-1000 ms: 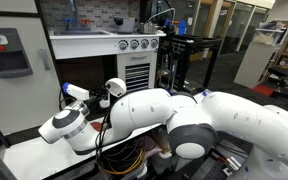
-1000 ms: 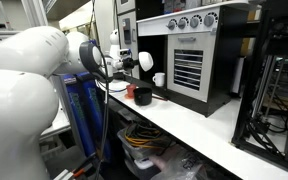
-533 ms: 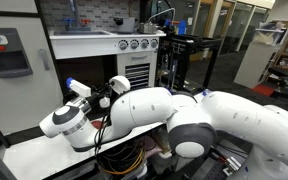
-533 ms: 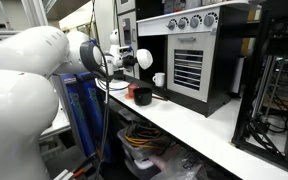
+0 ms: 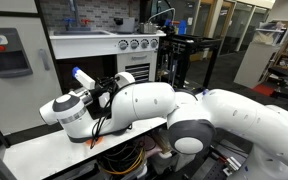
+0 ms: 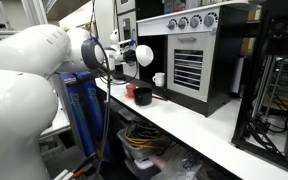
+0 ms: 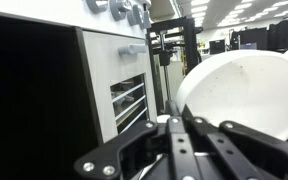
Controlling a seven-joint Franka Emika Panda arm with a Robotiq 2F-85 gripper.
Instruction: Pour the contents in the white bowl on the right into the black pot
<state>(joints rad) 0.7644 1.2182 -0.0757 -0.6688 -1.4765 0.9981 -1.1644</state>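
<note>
My gripper (image 7: 180, 128) is shut on the rim of the white bowl (image 7: 246, 88), which fills the right of the wrist view and is tipped on its side. In an exterior view the gripper (image 6: 130, 56) holds the bowl (image 6: 143, 54) in the air above the counter, over the small black pot (image 6: 143, 97). The pot stands on the white counter (image 6: 199, 125) in front of the toy oven. The pot is out of the wrist view. I can see the bowl is empty apart from a few specks.
An orange cup (image 6: 131, 91) stands beside the pot and a white mug (image 6: 159, 79) behind it. The toy oven (image 6: 189, 55) with knobs is close behind; its front shows in the wrist view (image 7: 119, 80). The arm's bulk (image 5: 174, 110) blocks an exterior view.
The gripper has lifted the bowl slightly and turned it further; the arm has swung a little in both exterior views.
</note>
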